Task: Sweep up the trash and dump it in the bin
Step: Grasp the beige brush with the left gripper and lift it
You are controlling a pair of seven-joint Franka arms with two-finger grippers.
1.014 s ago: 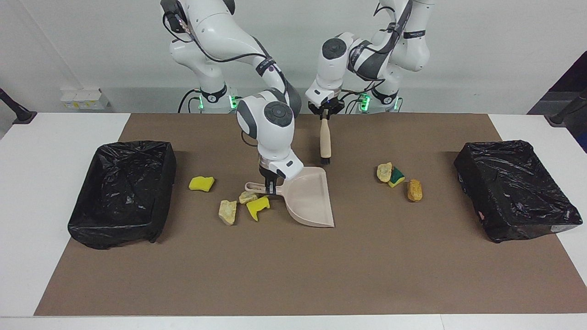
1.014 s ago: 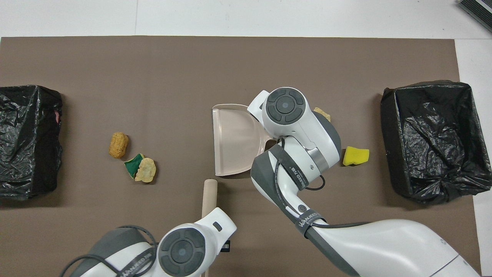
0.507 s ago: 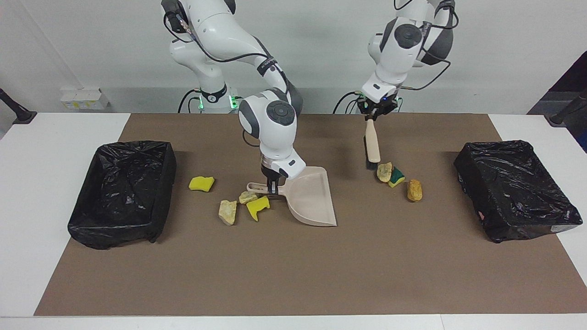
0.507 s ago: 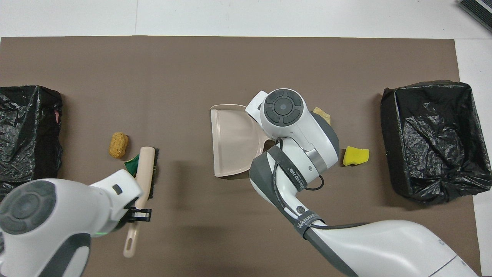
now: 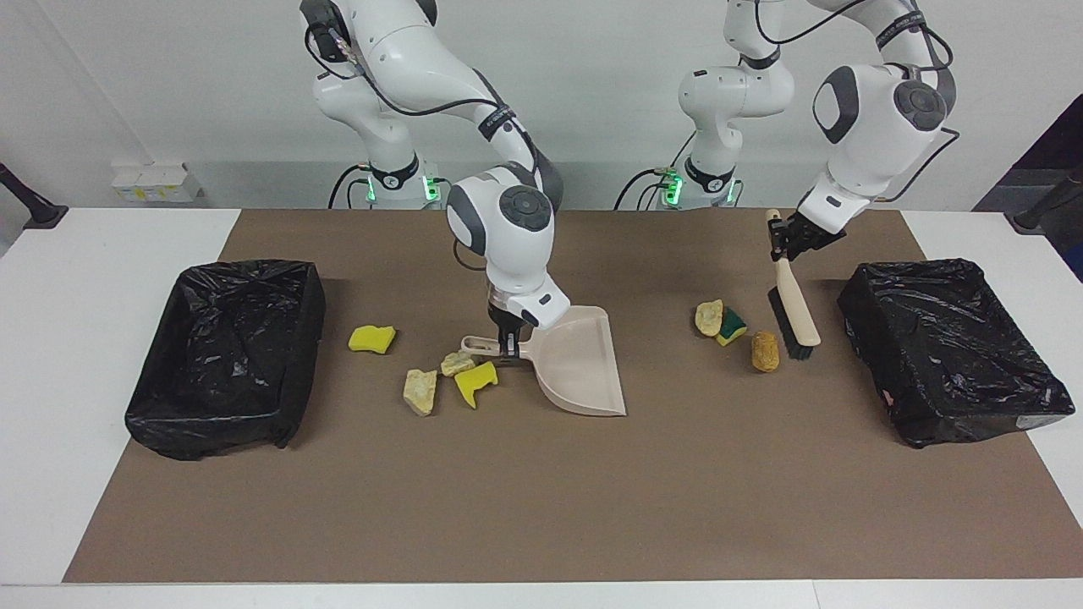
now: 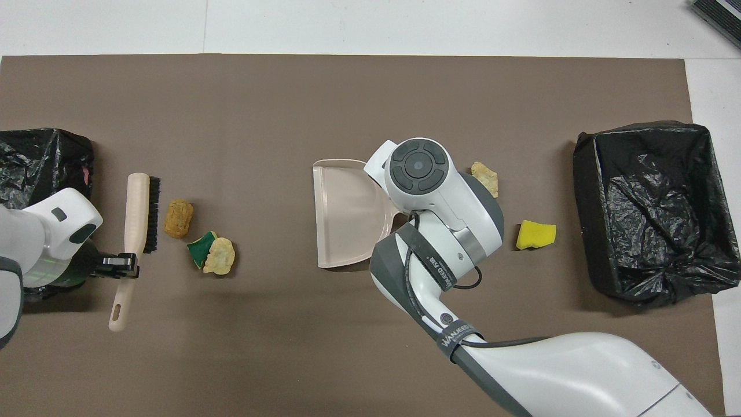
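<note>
My left gripper [image 5: 783,238] is clenched on the handle of the brush [image 5: 794,313], which I have just carried from mid-table, across the three chunks at the left arm's end, to the gap between them and the black bin [image 5: 948,355] there. A moment ago the bristles were on the robots' side of that cluster; now they hang just beside the orange-brown chunk [image 5: 765,350], on its bin side, with the bristle face turned toward it. I judge this puts me in place to sweep these three toward the dustpan [image 5: 579,364]; nothing has been swept yet. The brush's long axis runs away from the robots, handle end nearer them, head farther out and tilted down toward the mat; whether the bristles touch it I cannot tell.

My right gripper [image 5: 508,345] is closed tight on the dustpan's short handle, and it has eased the pan slightly toward the left arm's end. The pan rests mid-table with its wide open lip pointing toward the brush and the three chunks, handle pointing the other way.

The green-backed chunk [image 5: 732,326] and a pale one [image 5: 709,316] touch each other. Four more chunks [image 5: 455,378] lie by the dustpan's handle end, outside its mouth. A second bin [image 5: 224,355] sits at the right arm's end
</note>
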